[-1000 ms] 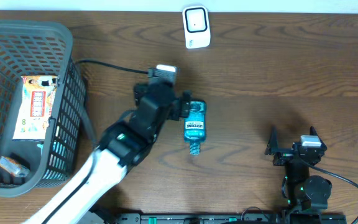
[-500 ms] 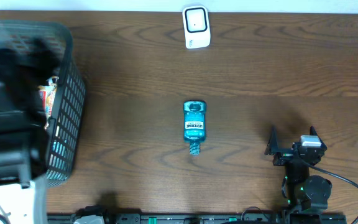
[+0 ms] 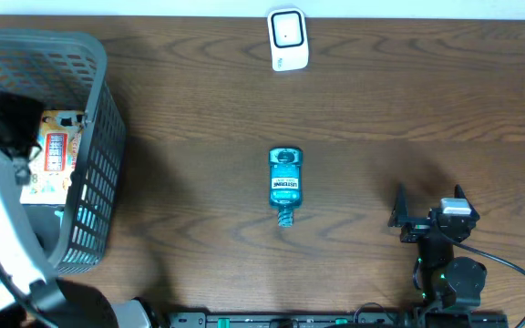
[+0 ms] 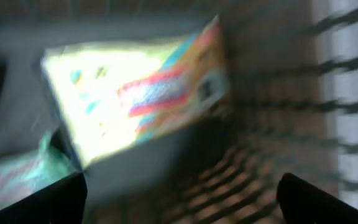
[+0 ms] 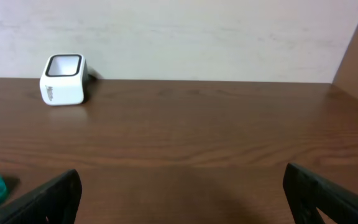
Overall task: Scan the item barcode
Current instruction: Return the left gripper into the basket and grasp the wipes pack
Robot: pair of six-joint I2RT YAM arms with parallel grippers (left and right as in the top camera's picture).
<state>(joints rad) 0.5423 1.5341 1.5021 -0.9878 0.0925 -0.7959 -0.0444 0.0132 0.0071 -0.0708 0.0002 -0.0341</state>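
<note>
Teal Listerine mouthwash bottle (image 3: 285,185) lies flat at the table's (image 3: 381,109) centre, neck toward 6 o'clock. White scanner (image 3: 288,38) stands at its 12 o'clock. Left gripper (image 4: 182,190), jaws wide apart, hangs over the grey basket (image 3: 91,137) at 9 o'clock; right gripper (image 5: 182,180), jaws spread and empty, sits at 4 o'clock.

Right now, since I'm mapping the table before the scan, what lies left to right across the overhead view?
Grey basket → blue mouthwash bottle → right gripper. The white scanner sits straight behind the bottle, so it has no clear place in the order.
</note>
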